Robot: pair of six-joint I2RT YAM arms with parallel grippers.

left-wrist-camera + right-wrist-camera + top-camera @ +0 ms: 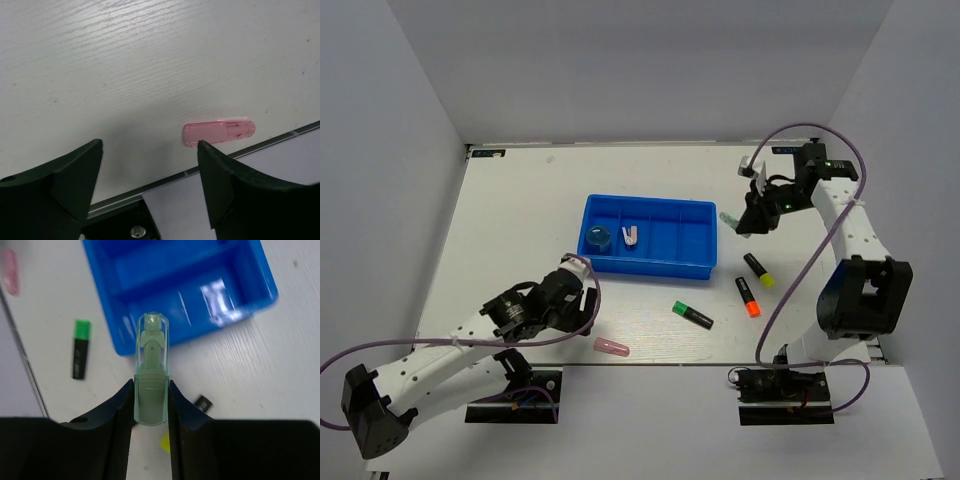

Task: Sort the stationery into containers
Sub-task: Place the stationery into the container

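Observation:
The blue tray (705,232) lies mid-table; its left compartment holds a round blue item (596,239), the one beside it a small white piece (631,236). My right gripper (745,222) is shut on a pale green capsule piece (151,371), held above the table just right of the tray (260,275). My left gripper (582,283) is open and empty in front of the tray, with the pink capsule piece (218,133) by its right fingertip near the table's front edge. Green (692,314), orange (748,297) and yellow (758,269) highlighters lie right of centre.
The table's front edge (250,147) runs just in front of the pink piece (611,348). White walls enclose the table on three sides. The green highlighter also shows in the right wrist view (80,349).

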